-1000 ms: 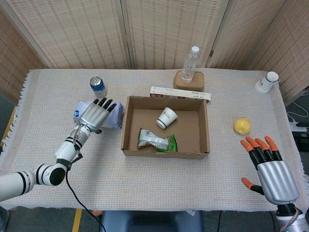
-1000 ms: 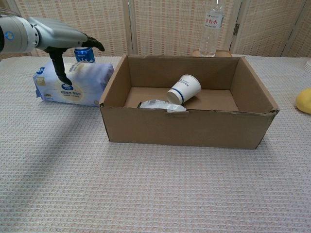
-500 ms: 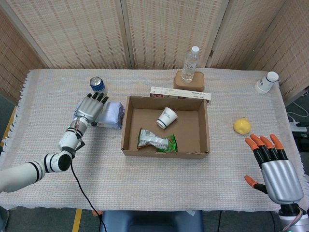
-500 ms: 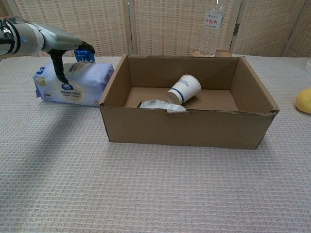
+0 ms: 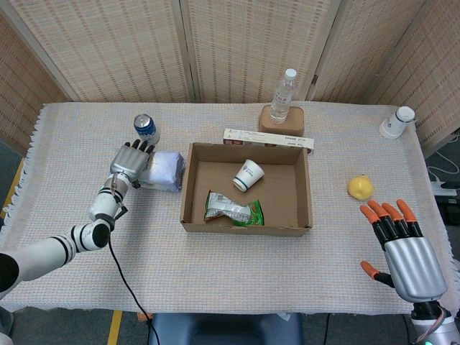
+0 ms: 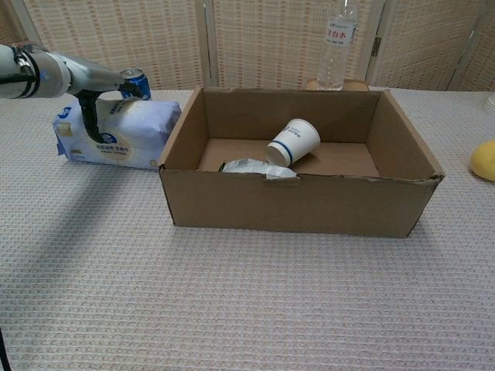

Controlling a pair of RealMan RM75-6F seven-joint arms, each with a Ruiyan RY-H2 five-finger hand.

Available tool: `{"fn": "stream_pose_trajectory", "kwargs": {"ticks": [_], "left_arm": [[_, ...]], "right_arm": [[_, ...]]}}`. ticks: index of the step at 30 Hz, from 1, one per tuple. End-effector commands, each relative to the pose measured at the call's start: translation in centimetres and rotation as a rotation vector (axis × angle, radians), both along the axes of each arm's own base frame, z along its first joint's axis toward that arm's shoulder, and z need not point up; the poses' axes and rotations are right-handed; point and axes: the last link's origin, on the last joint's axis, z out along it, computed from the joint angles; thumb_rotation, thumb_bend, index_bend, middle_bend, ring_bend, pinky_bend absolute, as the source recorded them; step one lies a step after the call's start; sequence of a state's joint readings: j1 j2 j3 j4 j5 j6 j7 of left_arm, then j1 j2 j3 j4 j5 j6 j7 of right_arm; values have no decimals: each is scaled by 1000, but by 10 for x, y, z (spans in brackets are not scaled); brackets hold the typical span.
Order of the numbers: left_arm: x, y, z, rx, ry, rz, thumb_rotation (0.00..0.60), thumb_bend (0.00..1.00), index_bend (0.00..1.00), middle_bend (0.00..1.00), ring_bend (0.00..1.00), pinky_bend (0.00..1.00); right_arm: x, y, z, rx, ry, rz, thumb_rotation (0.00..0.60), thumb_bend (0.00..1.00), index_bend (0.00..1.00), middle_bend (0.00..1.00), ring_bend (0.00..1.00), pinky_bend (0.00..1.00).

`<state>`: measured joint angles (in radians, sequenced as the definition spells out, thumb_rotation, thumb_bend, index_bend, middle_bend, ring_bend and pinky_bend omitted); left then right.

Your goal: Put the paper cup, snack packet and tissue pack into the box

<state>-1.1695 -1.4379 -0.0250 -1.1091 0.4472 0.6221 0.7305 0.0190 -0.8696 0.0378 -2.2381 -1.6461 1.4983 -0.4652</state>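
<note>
The open cardboard box [image 5: 244, 228] stands mid-table, and its front wall [image 6: 294, 205] spans the middle of the chest view. Inside lie a white paper cup [image 5: 249, 175] [image 6: 294, 141] on its side and a silver-green snack packet [image 5: 233, 208] [image 6: 251, 166]. The pale blue tissue pack [image 5: 165, 171] [image 6: 128, 133] lies on the cloth, touching the box's left wall. My left hand [image 5: 129, 159] [image 6: 93, 85] rests over the pack's left end, fingers spread across its top and the thumb down its near face. My right hand [image 5: 402, 248] hovers open near the front right edge, holding nothing.
A blue can [image 5: 146, 129] [image 6: 133, 81] stands just behind the tissue pack. Behind the box are a long flat carton [image 5: 267, 139] and a water bottle [image 5: 284, 95] [image 6: 337, 42] on a wooden block. A yellow fruit [image 5: 360, 187] [image 6: 485, 160] and another cup [image 5: 397, 122] lie to the right.
My left hand has slid left and down along the tissue pack, from its middle to its left end. The pack has stayed on the cloth. My right hand only drifted slightly.
</note>
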Motion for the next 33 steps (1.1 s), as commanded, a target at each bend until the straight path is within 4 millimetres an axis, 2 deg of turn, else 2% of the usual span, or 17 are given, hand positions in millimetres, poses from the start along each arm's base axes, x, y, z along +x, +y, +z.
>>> {"fn": "stream_pose_trajectory", "kwargs": {"ticks": [1,8,10,12,14,17,19,23,33], "left_arm": [[-3,4,-6,4,5,30,600,149,0,0,0,188],[-15,4,-17,1,31,79,600,204,0,17,7,250],[-16,3,-19,4,34,83,600,221,0,48,32,270],[-15,3,-19,21,27,78,600,248,23,132,113,333],[-14,4,-18,54,18,54,600,278,133,283,240,431],[-16,3,-13,109,16,14,600,338,402,540,439,595],[-19,2,-9,121,16,5,600,360,483,614,499,652],[-21,3,8,153,24,-28,600,390,568,705,581,715],[-3,-8,72,185,51,-102,600,394,625,798,663,785]], "right_arm": [[0,-1,-1,4,1,-1,600,0,125,97,0,0],[-1,-2,3,-12,-5,-6,600,0,125,97,0,0],[-1,-2,3,-12,-5,-6,600,0,125,97,0,0],[0,-2,4,-14,-6,-4,600,0,125,97,0,0],[0,-2,4,-14,-6,-5,600,0,125,97,0,0],[-1,-2,4,-12,-5,-9,600,0,125,97,0,0],[-1,-2,3,-11,-5,-8,600,0,125,97,0,0],[-1,-2,3,-9,-4,-10,600,0,125,97,0,0],[2,-1,2,-1,-11,-2,600,0,125,97,0,0]]}}
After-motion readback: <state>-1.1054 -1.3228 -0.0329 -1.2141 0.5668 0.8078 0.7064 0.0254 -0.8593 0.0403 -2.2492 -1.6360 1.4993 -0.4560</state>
